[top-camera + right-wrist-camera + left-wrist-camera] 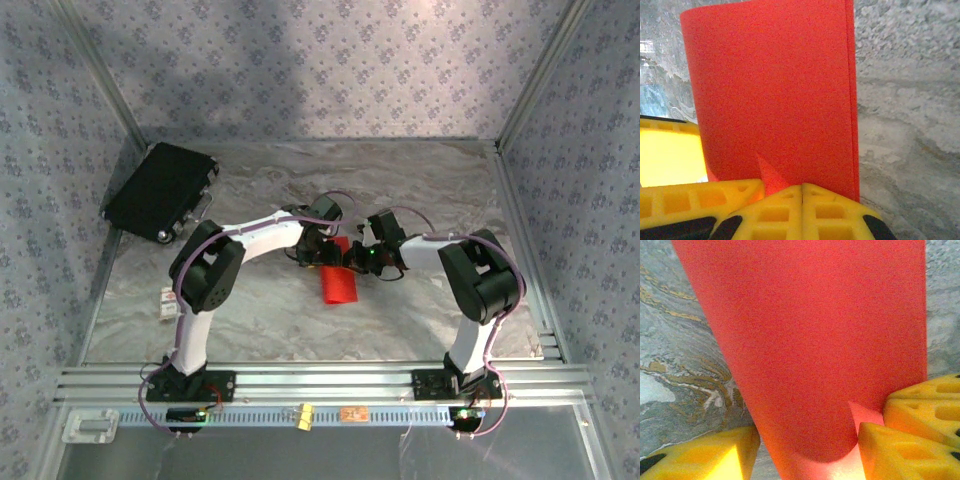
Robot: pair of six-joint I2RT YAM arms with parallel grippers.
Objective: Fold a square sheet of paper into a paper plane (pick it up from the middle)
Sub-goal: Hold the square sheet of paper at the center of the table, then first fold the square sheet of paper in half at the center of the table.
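Red paper (815, 340) cropped top and bottom; small tag (168, 302) possibly label, illegible.

The paper (775, 95) is bright red, tool fingers (835, 210) yellow, table (910, 100) grey-marbled, case (160, 190) seemingly black.

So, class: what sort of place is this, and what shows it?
Probably a robot test cell: a left arm and right arm bolted to a metal rail, on a marble-patterned table boxed in by patterned walls.
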